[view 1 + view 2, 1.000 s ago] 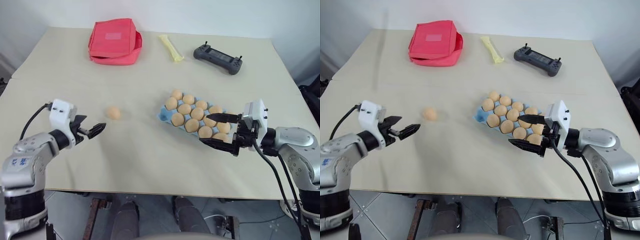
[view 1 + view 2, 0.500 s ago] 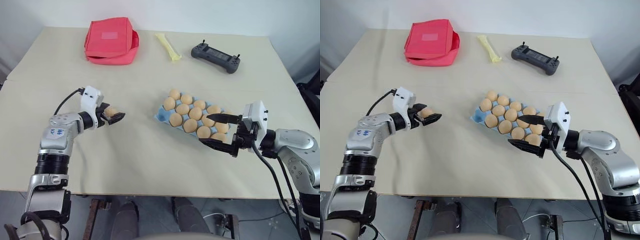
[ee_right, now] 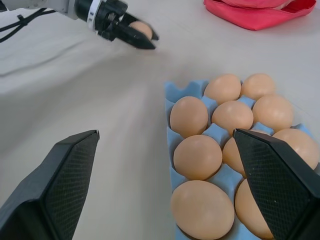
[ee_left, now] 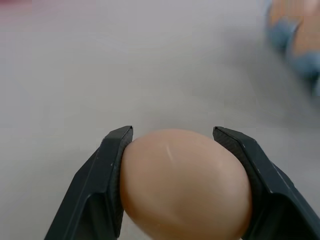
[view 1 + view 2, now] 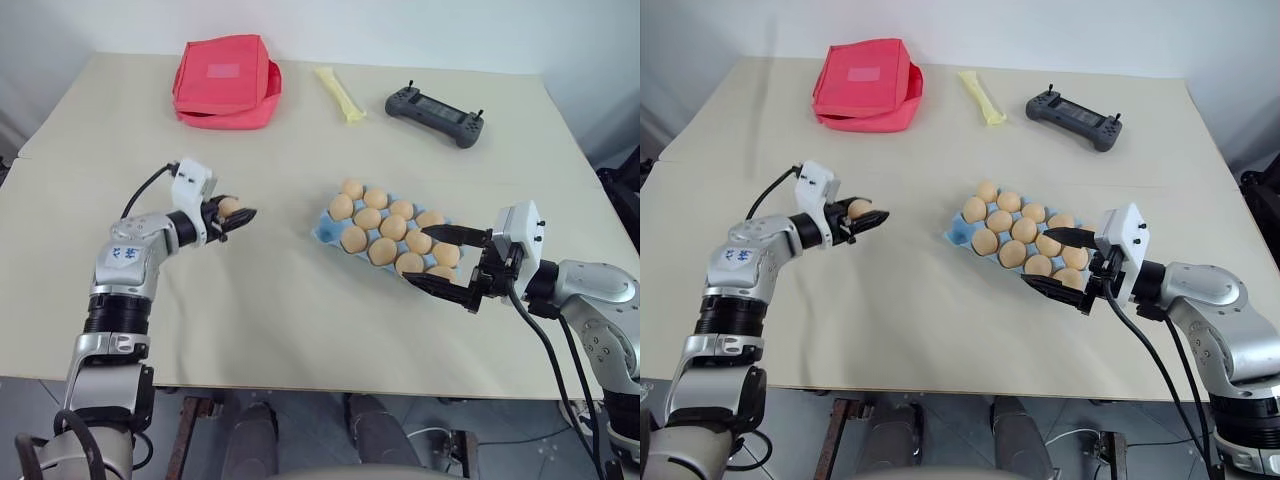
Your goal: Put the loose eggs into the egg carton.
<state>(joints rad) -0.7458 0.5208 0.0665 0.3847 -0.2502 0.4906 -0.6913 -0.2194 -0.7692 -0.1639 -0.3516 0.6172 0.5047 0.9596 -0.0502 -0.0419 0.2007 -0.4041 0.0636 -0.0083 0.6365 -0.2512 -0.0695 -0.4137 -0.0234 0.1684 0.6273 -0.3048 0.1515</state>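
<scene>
One loose egg (image 4: 185, 185), tan-orange and smooth, sits between the two black fingers of my left gripper (image 5: 238, 215), which is shut on it with a finger against each side. It is held low over the table's left half; whether it still touches the table I cannot tell. The light blue egg carton (image 5: 325, 232) lies right of centre with several eggs (image 5: 385, 235) in its cups. My right gripper (image 5: 425, 256) stands open at the carton's near right end, one finger above the eggs and one in front of them, holding nothing.
A red pouch (image 5: 226, 82) lies at the back left. A yellow stick-like item (image 5: 342, 95) and a black handheld controller (image 5: 436, 104) lie at the back. The table's front edge (image 5: 300, 385) runs close below both arms.
My left gripper reached right and forward to the loose egg, went around it and closed on it. The right arm and the carton have stayed where they were.
</scene>
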